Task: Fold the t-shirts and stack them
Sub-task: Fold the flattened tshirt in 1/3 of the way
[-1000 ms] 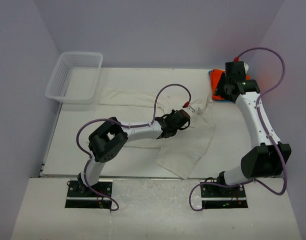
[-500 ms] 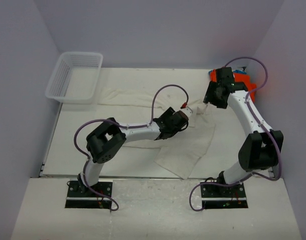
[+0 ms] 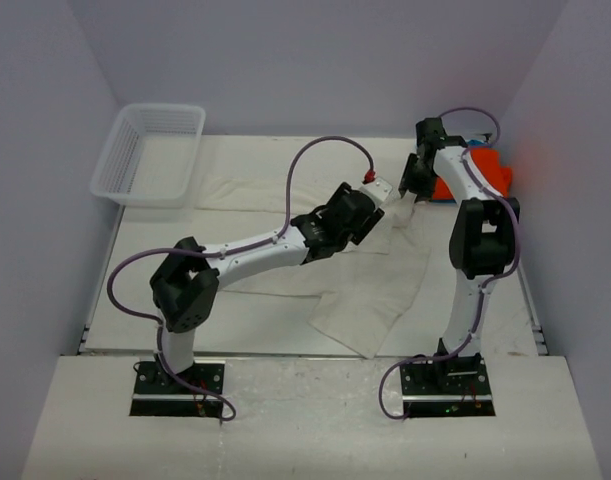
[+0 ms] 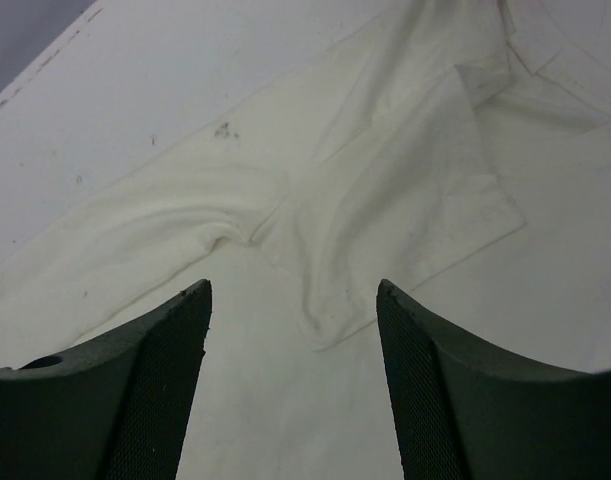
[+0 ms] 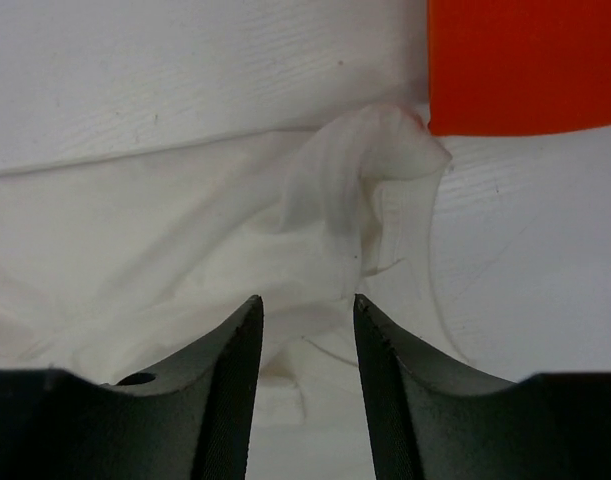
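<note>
Left end effector [image 4: 293, 292] opened, lifted off cream t-shirt [image 4: 405, 200].

The left arm [image 3: 255, 252] and the right arm [image 3: 468, 305] are built of white tube links with bulky black joint housings, each standing on a black base plate [image 3: 180, 381]. A thin purple cable [image 3: 330, 139] loops along each arm. The fingers [image 4: 150, 400] are dark and curved, with finely dotted inner faces.

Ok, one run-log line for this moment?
left tool: open, over cream t-shirt | right tool: open, over its bunched corner | orange t-shirt: far right | held: nothing
</note>
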Controlling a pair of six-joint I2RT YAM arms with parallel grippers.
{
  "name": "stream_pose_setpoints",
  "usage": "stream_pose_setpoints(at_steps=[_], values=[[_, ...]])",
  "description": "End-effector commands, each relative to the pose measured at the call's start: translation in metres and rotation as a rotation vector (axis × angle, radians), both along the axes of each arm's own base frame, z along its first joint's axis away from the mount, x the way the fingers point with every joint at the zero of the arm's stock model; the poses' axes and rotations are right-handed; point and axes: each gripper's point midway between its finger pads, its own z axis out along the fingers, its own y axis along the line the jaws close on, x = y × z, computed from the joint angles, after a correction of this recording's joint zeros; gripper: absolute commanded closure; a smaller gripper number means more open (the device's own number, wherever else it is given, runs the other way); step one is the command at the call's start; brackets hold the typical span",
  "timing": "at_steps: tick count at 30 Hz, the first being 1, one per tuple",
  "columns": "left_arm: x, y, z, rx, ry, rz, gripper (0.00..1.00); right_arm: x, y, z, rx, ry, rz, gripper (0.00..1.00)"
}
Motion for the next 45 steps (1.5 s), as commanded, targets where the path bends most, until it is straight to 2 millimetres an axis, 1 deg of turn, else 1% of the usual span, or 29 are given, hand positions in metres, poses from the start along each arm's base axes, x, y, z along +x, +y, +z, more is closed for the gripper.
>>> stream_pose_setpoints(at_steps=[1,2,4,5,6,7,11,14,16,19,20,21,23,24,26,27,28,30,31,32,34,35,37,38,41,42,44,45], values=[[0.019,0.013,0.042,-0.077,-0.032,0.026,0.32,0.014,-0.011,0.016,0.000,-0.014,0.005,0.56],[0.025,0.018,0.042,-0.081,-0.029,0.041,0.32,0.020,-0.013,0.020,-0.003,-0.029,0.003,0.57],[0.030,0.022,0.044,-0.090,-0.029,0.049,0.32,0.021,-0.016,0.014,-0.006,-0.012,0.006,0.57],[0.036,0.028,0.041,-0.088,-0.022,0.064,0.32,0.023,-0.017,0.014,-0.003,-0.010,0.004,0.57],[0.039,0.029,0.040,-0.089,-0.017,0.068,0.32,0.026,-0.018,0.016,-0.002,-0.014,0.002,0.56],[0.042,0.031,0.039,-0.093,-0.012,0.076,0.32,0.025,-0.019,0.010,-0.001,0.002,0.003,0.57],[0.060,0.046,0.029,-0.086,0.027,0.121,0.32,0.028,-0.021,0.002,0.010,0.024,0.003,0.57],[0.065,0.050,0.034,-0.102,0.028,0.129,0.32,0.030,-0.020,-0.005,0.016,0.037,0.009,0.57],[0.065,0.049,0.037,-0.116,0.029,0.123,0.32,0.031,-0.019,-0.008,0.021,0.045,0.010,0.57],[0.063,0.049,0.048,-0.136,0.023,0.115,0.32,0.034,-0.018,-0.016,0.027,0.063,0.015,0.58],[0.062,0.050,0.054,-0.147,0.017,0.112,0.31,0.036,-0.018,-0.017,0.029,0.062,0.019,0.59],[0.060,0.049,0.057,-0.155,0.016,0.106,0.31,0.036,-0.018,-0.022,0.030,0.072,0.016,0.60],[0.059,0.050,0.067,-0.174,0.006,0.101,0.31,0.039,-0.018,-0.024,0.033,0.073,0.016,0.64],[0.059,0.049,0.068,-0.179,0.006,0.098,0.31,0.039,-0.017,-0.027,0.033,0.077,0.016,0.69],[0.057,0.047,0.071,-0.186,0.006,0.088,0.31,0.041,-0.018,-0.027,0.026,0.075,0.011,0.76],[0.058,0.047,0.070,-0.182,0.009,0.088,0.31,0.042,-0.020,-0.026,0.015,0.072,0.004,0.84],[0.058,0.048,0.069,-0.178,0.008,0.091,0.31,0.042,-0.023,-0.024,0.001,0.067,-0.002,0.89],[0.060,0.048,0.056,-0.156,0.021,0.097,0.30,0.043,-0.029,-0.022,-0.025,0.055,-0.013,0.95],[0.062,0.047,0.044,-0.134,0.038,0.102,0.30,0.044,-0.031,-0.015,-0.036,0.038,-0.018,0.95],[0.063,0.046,0.038,-0.125,0.046,0.103,0.30,0.046,-0.030,-0.012,-0.036,0.030,-0.017,0.95],[0.064,0.044,0.026,-0.116,0.065,0.102,0.30,0.048,-0.036,-0.007,-0.060,0.015,-0.034,0.98],[0.063,0.043,0.013,-0.099,0.081,0.100,0.30,0.050,-0.039,-0.001,-0.071,0.001,-0.042,0.99],[0.064,0.041,0.004,-0.098,0.096,0.097,0.30,0.052,-0.043,0.004,-0.093,-0.012,-0.048,0.99],[0.063,0.039,-0.006,-0.089,0.112,0.092,0.30,0.053,-0.045,0.008,-0.102,-0.023,-0.055,0.99],[0.056,0.023,-0.018,-0.122,0.159,0.018,0.31,0.056,-0.052,0.014,-0.127,-0.037,-0.060,1.00],[0.048,0.012,-0.020,-0.148,0.190,-0.045,0.31,0.057,-0.053,0.015,-0.133,-0.042,-0.060,1.00],[0.042,-0.003,-0.025,-0.183,0.233,-0.114,0.30,0.060,-0.054,0.017,-0.136,-0.050,-0.056,1.00],[0.036,-0.011,-0.026,-0.202,0.263,-0.160,0.31,0.061,-0.055,0.013,-0.139,-0.044,-0.058,0.99]])
